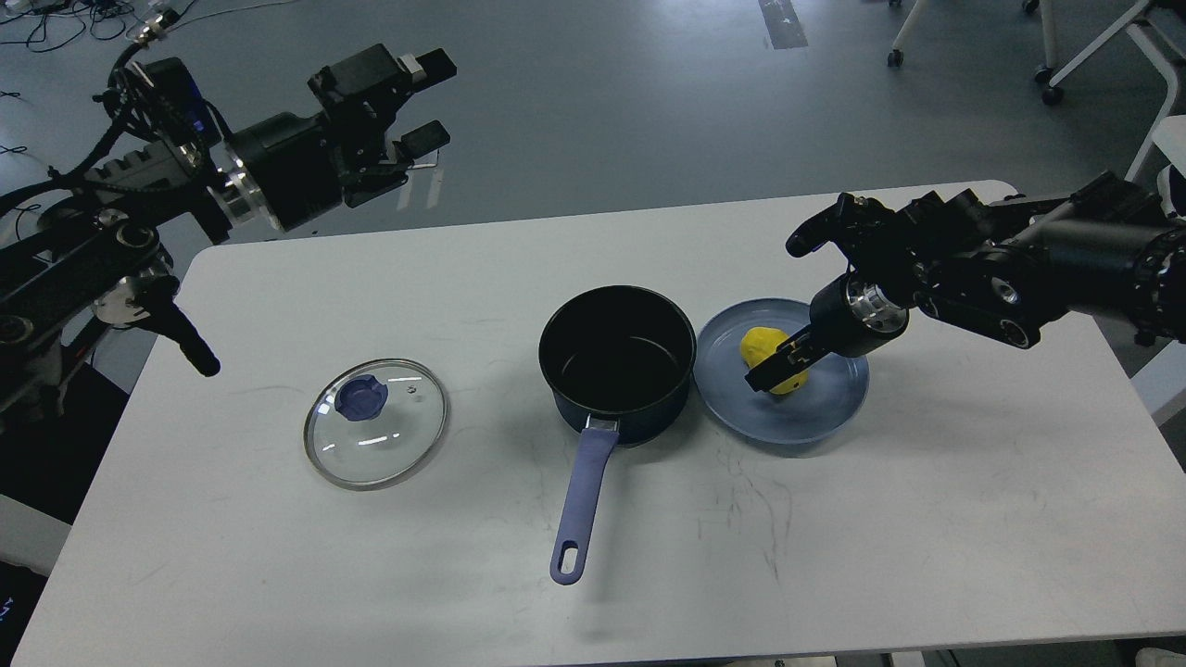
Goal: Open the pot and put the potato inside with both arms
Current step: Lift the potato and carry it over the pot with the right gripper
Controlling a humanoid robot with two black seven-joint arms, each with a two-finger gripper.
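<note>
1. One white desk (927, 519) carries four loose things: one pot, one lid, one plate and one potato.
2. The one pot (618, 363), dark navy with a black inside, stands uncovered near the desk's middle. It looks bare inside, and its long lavender-blue handle runs toward the near edge and ends in a loop hole.
3. The one glass lid (376, 423), with a blue knob, lies flat on the desk to the left of the pot, apart from it.
4. The one flat blue plate (815, 417) sits just right of the pot, its rim close beside the pot's wall.
5. The one yellow potato (762, 346) lies on that plate, partly hidden behind a dark fingertip.
6. Two black arms are in view. The right hand (776, 366) reaches down over the plate, its fingers at the potato; whether they actually clamp it, I cannot tell.
7. The left hand (428, 104) hangs above the floor past the desk's far left corner, its two fingers spread wide with nothing between them.
</note>
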